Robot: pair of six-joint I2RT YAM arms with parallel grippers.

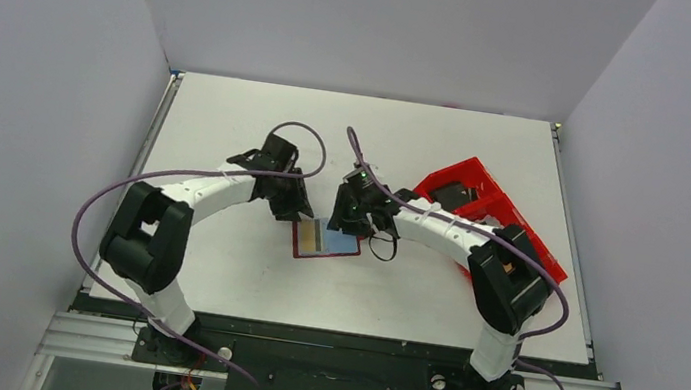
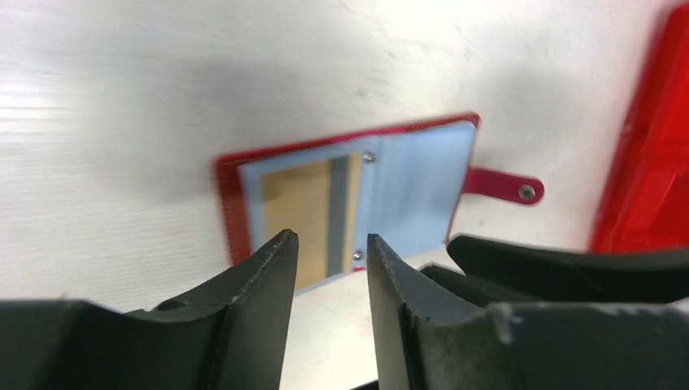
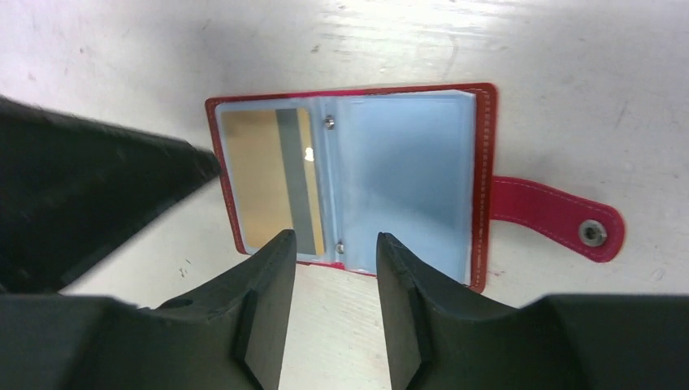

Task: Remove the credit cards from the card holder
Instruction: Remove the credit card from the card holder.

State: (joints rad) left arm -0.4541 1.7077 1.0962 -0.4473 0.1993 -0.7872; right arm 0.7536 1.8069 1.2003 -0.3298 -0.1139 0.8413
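I am holding my left hand [image 2: 329, 240] and right hand [image 3: 329, 237] spread and empty above the open card holder [image 3: 357, 179], with the gold card [image 3: 264, 179] apparently sleeved inside.

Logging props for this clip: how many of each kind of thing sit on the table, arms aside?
Card holder: 1
Gold card, in the holder's sleeve: 1
Red compartment tray: 1
Total: 3, plus the things in the tray
The blue pages may hide more cards.
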